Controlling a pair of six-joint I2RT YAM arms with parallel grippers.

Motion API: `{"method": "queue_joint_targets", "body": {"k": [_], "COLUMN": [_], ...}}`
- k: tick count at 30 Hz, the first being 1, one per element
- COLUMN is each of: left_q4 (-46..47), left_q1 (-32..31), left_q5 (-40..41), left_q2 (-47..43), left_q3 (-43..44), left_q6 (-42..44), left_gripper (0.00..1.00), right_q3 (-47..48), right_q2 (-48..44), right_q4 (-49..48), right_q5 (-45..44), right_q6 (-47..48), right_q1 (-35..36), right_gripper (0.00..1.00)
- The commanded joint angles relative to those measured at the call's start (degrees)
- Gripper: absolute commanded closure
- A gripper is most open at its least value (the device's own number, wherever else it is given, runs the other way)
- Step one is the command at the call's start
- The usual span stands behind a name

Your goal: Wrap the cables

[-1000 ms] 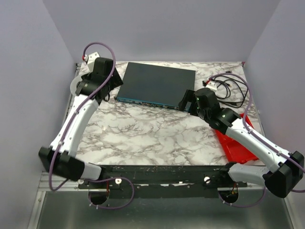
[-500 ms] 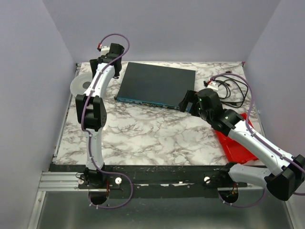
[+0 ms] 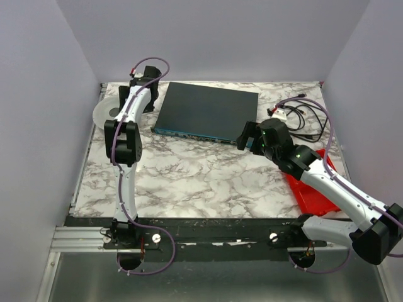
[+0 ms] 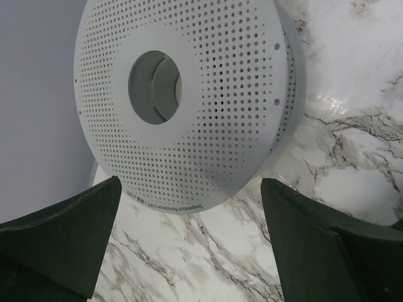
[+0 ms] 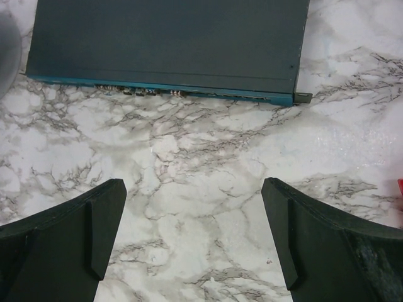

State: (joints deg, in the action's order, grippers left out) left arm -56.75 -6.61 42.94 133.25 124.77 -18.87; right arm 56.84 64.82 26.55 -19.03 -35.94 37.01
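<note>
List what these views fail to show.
Perforated disc rim print, left wrist view: too small to read.
Switch ports, right wrist view: too small to tell apart.
Red tray, top view: partly covered by the right arm.
The thin white cable: not discernible in any view, perhaps too fine.

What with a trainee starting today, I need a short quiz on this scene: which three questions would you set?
1. True or false: the right gripper is shut on something.
2. What lies directly below the left gripper? A) red tray B) perforated white disc C) dark flat box
3. Fill in: in the top view, the black cords lie at the far ____ corner of the table.

Key: 1 false, its jaws stand wide open over bare marble; 2 B; 3 right.
</note>
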Motion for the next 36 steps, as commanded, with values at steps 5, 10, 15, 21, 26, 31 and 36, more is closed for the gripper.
{"method": "queue_joint_targets", "body": {"k": [5,10,15,21,26,31,36], "left_q4": [-2.18,-1.92,-1.22,0.86,1.97,2.34,2.18], "left_q1": [-0.07,0.09,0.37,0.63,0.98,1.34,1.34], "left_q5": [3.77,6.24,8.25,9.87,9.89,9.03,7.83], "left_q2": [3.34,4.34,5.00,5.43,5.44,5.10,4.11], "left_q3": [0.62,-0.11,-1.18,-1.61,-1.94,-2.13,-2.44], "left_q6": [4.13,4.90,5.68,8.14,9.33,9.64,8.90], "left_gripper": [0.06,0.06,0.10,0.24,0.40,0.57,0.79], "right_q3": [-0.59,-0.68,-1.08,-2.05,-2.96,-3.36,-3.97], "right_q2": [0.11,0.46,0.31,0.22,0.12,0.22,-0.03], "right_q4": [-2.33,-3.15,-3.84,-4.87,-5.62,-5.98,-6.34], "right_q5": [0.71,0.40,-0.04,-0.13,-0.16,-0.48,-0.57], "right_q6": [1.84,2.71,2.96,2.66,2.46,2.44,1.98], "right_q1": [-0.02,-0.01,-0.02,-0.06,-0.06,-0.01,-0.04], "right_gripper": [0.00,0.00,0.00,0.00,0.00,0.00,0.00]}}
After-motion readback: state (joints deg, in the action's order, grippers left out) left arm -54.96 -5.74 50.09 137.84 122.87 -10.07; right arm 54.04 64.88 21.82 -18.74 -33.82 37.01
